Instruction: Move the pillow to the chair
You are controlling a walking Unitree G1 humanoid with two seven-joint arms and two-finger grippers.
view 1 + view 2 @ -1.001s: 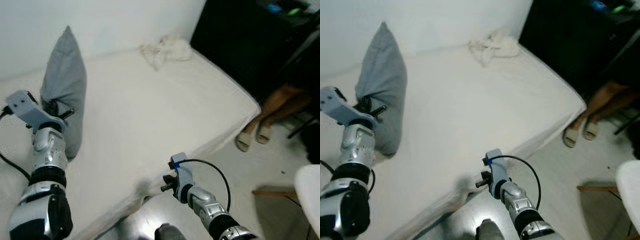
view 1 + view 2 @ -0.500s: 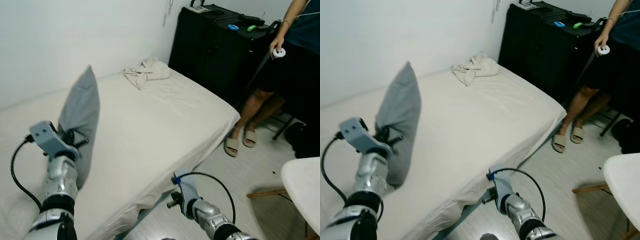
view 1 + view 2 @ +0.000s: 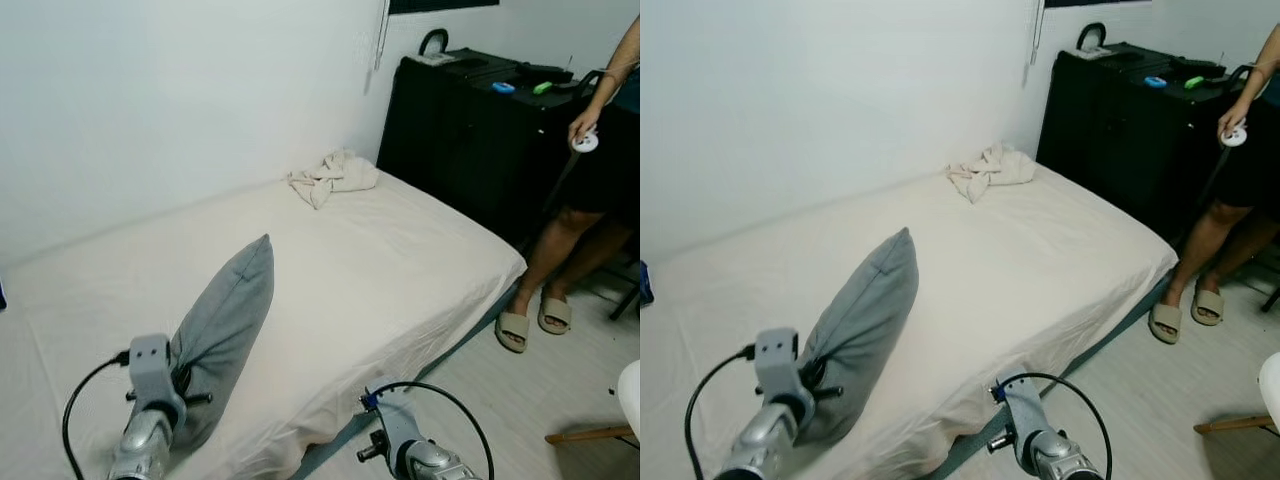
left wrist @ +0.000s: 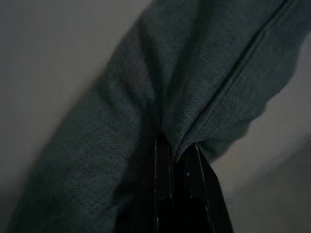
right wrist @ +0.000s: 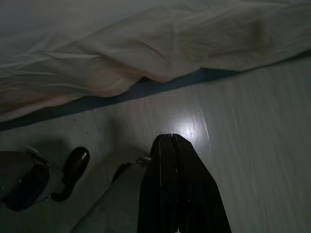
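our left gripper (image 4: 176,154) pinches a seam fold of the grey fabric pillow (image 3: 225,335), which leans up from it over the white-sheeted bed (image 3: 400,250); our right gripper (image 5: 172,145), fingers pressed together and empty, hangs beside the bed.

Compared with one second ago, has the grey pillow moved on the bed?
Yes. The grey pillow, clamped by the left gripper, has tilted from upright toward the crumpled cloth.

left arm (image 3: 150,400): silver, grey wrist block, black cable | right arm (image 3: 405,455): silver, looped black cable, blue marking | claw fingers (image 5: 177,189): long, black
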